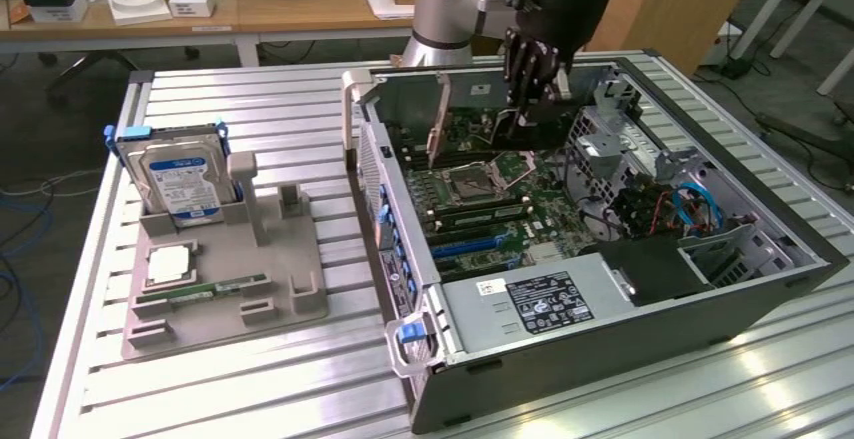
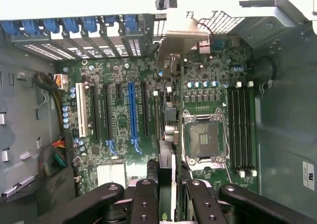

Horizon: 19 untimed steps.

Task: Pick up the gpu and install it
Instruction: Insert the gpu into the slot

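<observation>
The gpu, a thin card with a black face and a silver end bracket, hangs upright inside the open computer case, just above the motherboard. My gripper is shut on its upper edge. In the wrist view the gpu runs edge-on away from my gripper. Its silver bracket is near the case's rear slot openings. The card hangs over the board between the blue expansion slot and the CPU socket. I cannot tell whether its lower edge touches a slot.
A grey parts holder on the slatted table, at the exterior view's left, carries a silver hard drive with a blue label, a CPU chip and a RAM stick. A power supply and cables sit inside the case.
</observation>
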### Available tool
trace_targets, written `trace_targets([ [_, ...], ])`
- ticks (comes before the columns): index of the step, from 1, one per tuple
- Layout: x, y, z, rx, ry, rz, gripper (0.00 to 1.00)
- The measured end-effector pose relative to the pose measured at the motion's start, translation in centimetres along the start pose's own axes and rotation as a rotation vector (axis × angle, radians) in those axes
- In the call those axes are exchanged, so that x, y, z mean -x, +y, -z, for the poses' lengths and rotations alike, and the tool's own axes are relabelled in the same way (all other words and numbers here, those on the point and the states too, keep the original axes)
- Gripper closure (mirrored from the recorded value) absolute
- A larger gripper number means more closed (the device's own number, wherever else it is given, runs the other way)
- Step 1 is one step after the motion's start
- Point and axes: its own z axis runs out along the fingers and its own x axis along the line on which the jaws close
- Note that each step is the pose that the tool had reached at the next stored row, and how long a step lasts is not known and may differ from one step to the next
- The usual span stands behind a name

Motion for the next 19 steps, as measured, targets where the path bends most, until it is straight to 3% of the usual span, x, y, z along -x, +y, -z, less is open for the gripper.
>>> trace_targets([
  [3,0.0,-0.01,-0.13,-0.0033,-0.0003,0.003,0.74],
  [8,0.0,-0.02,-0.43,-0.0324,-0.0022,0.011,0.74],
  [9,0.0,-0.03,-0.53,-0.0349,-0.0026,0.013,0.74],
  [16,-0.1,-0.05,-1.41,-0.0330,-0.0008,0.097,0.74],
  [19,-0.1,-0.05,-1.41,-0.0328,-0.0004,0.098,0.74],
])
